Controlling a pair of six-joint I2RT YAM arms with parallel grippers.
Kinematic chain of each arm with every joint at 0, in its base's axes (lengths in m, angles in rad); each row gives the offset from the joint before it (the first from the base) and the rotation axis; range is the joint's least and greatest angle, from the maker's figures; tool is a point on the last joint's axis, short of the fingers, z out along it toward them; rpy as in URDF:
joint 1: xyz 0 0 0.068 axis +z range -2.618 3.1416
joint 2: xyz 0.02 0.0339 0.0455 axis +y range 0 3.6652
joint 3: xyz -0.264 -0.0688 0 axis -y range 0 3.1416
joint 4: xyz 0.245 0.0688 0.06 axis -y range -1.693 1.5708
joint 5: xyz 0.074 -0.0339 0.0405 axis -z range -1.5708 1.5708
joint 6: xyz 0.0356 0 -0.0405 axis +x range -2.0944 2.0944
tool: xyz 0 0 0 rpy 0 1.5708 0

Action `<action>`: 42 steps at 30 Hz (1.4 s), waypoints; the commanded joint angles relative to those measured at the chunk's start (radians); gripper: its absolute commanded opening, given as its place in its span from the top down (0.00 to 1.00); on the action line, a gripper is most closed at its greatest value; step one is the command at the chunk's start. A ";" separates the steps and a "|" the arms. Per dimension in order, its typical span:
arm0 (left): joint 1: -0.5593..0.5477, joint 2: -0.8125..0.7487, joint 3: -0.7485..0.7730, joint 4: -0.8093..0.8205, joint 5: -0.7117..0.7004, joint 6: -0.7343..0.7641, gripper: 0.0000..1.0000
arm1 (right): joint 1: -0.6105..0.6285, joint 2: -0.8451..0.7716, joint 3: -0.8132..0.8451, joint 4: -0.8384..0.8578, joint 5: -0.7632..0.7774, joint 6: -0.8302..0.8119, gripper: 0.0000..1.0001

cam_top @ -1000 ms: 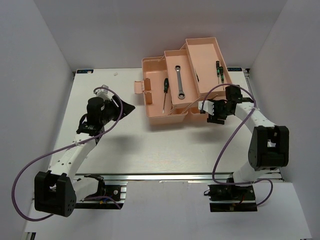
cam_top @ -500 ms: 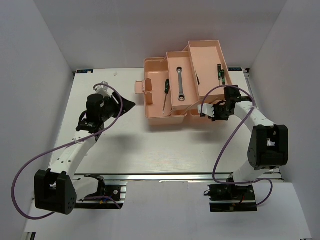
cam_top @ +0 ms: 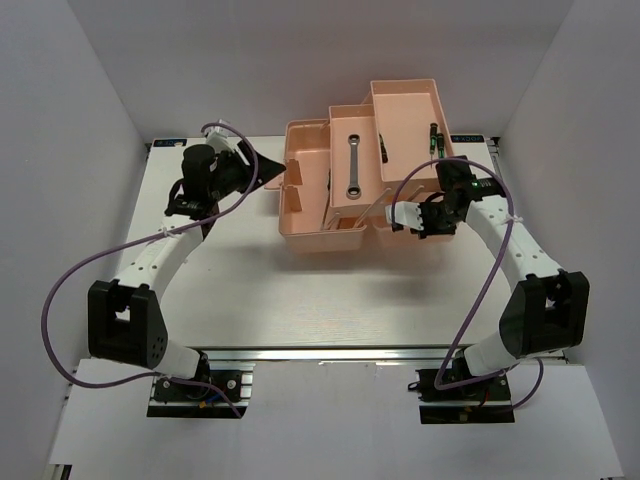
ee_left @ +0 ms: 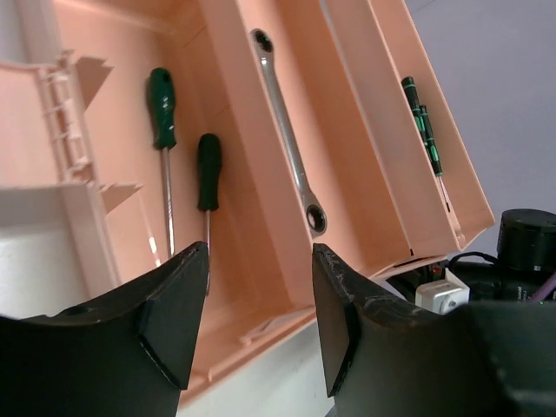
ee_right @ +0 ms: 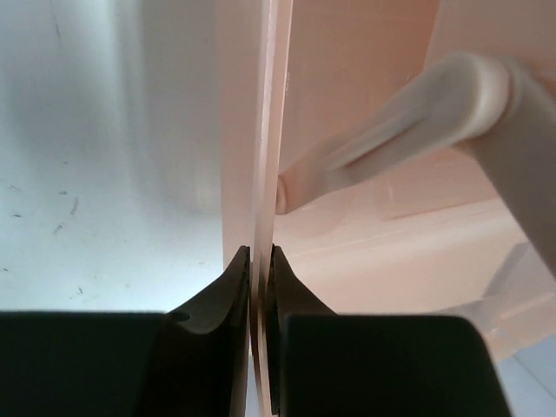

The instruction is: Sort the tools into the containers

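Here, white table (cam_top: 300, 290), white walls (cam_top: 100, 80), left end effector (ee_left: 256, 261) apart, right end effector (ee_right: 259, 256) seemingly clamping toolbox (cam_top: 405, 110)

The toolbox (cam_top: 405, 120) was smooth, opaque plastic; the wrench (cam_top: 353, 165) shone as polished metal; the screwdrivers (ee_left: 162, 95) had glossy handles; the table (cam_top: 300, 290) looked matt.

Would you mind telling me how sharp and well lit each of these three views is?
Top external: evenly lit and sharp across the toolbox. Left wrist: the wrench is crisp. Right wrist: too close, so the toolbox wall is soft and the table glares.
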 commanded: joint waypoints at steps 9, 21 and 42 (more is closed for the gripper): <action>-0.015 0.001 0.020 0.070 0.048 -0.014 0.39 | 0.067 0.016 0.074 0.220 0.095 -0.096 1.00; -0.024 0.009 0.006 0.077 0.067 -0.018 0.39 | 0.151 0.128 0.121 0.160 0.350 -0.049 1.00; -0.027 0.007 -0.006 0.065 0.076 -0.015 0.39 | 0.133 -0.069 -0.004 -0.008 -0.100 -0.017 0.40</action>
